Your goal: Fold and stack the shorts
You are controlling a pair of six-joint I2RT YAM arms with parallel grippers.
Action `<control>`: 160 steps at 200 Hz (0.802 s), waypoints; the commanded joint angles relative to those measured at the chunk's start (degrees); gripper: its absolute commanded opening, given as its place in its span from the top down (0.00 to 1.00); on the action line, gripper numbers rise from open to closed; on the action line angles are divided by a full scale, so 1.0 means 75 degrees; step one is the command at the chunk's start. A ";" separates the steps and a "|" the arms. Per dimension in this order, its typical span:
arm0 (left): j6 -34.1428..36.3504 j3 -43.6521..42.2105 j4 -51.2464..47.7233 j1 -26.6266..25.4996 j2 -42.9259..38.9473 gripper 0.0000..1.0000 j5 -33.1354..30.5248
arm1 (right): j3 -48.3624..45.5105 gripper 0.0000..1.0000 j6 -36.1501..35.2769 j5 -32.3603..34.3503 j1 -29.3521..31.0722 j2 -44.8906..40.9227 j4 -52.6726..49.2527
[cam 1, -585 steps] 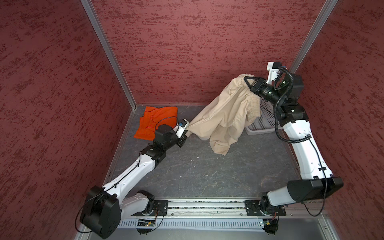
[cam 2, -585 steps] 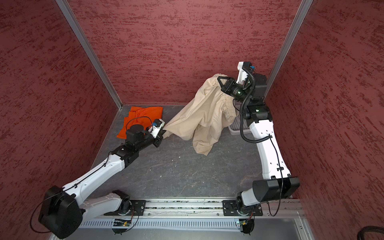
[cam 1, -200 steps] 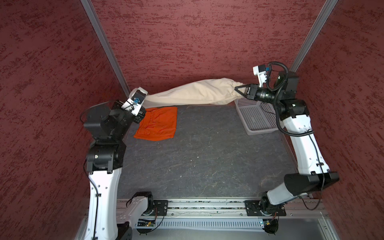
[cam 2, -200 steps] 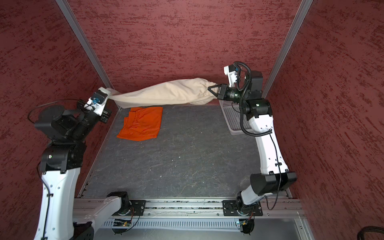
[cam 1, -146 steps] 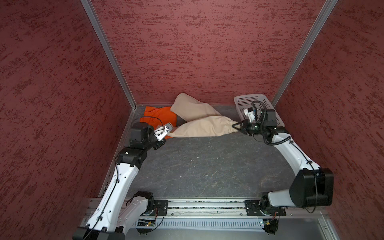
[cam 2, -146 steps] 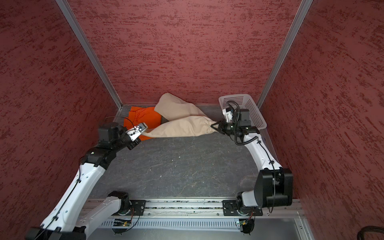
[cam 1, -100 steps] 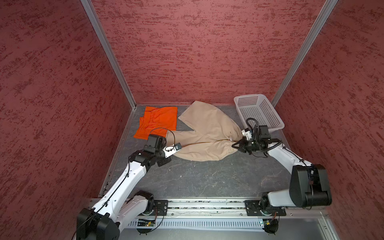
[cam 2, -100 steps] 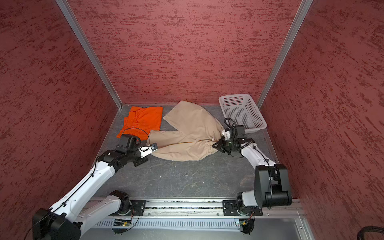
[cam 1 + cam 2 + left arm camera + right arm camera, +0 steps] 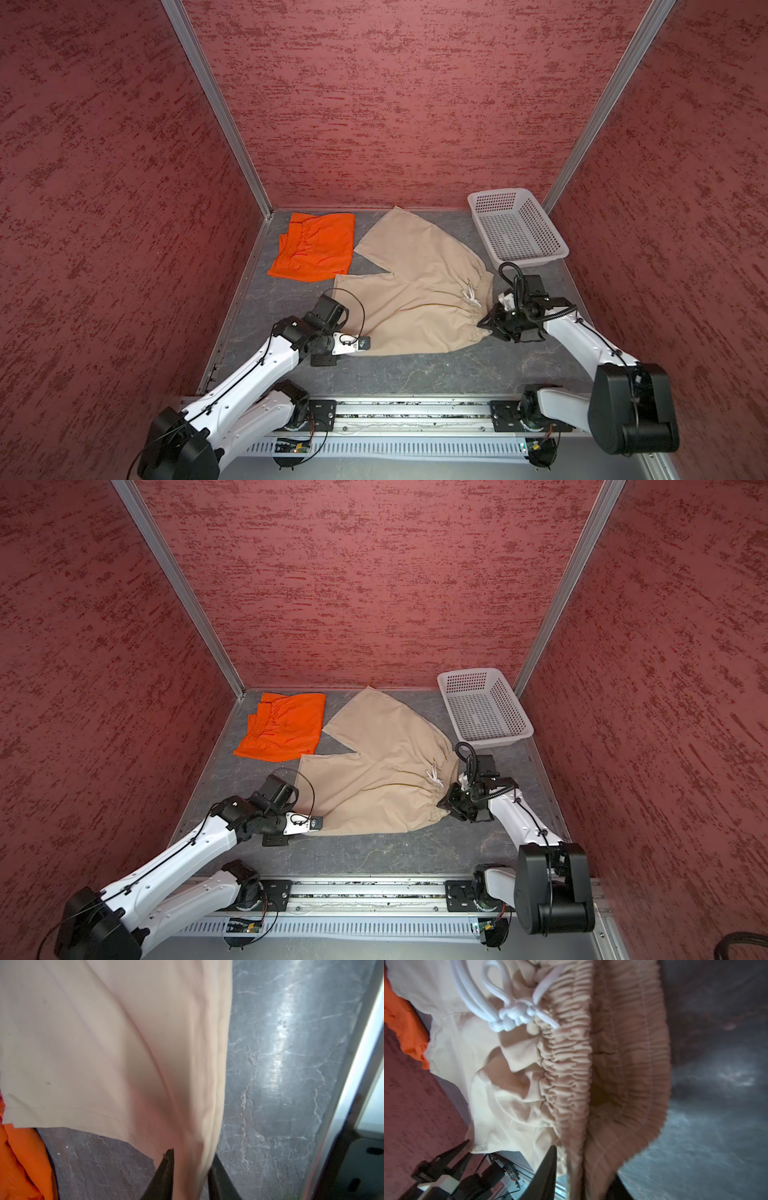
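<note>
Outside the white basket (image 9: pixel 536 261), beige shorts (image 9: pixel 415 299) lie just beside orange shorts (image 9: pixel 316 245).

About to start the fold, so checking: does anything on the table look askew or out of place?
Nothing spilled or damaged. The beige shorts lie flat but skewed: legs splayed in a V, waistband bunched. Both leg hem corners meet the edge of the orange shorts.
</note>
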 commanded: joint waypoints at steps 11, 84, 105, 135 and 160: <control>-0.0267 0.0613 -0.1046 -0.0100 -0.0093 0.39 0.0391 | 0.0688 0.50 0.0174 0.0814 -0.0036 -0.0596 -0.1270; -0.5097 0.2378 0.1953 -0.0341 0.1397 0.42 0.2060 | 0.0118 0.45 0.0597 0.0777 -0.0036 -0.1261 -0.1122; -0.6536 0.2432 0.3158 -0.0467 0.2187 0.49 0.2233 | -0.0241 0.46 0.0637 0.1035 -0.0036 -0.1033 -0.0801; -0.7449 0.2266 0.4375 -0.0823 0.3270 0.54 0.1986 | -0.0497 0.52 0.0831 0.1031 -0.0036 -0.0761 0.0051; -0.8033 0.2390 0.4743 -0.0853 0.3944 0.56 0.1870 | -0.0497 0.55 0.0846 0.0915 -0.0036 -0.0674 0.0480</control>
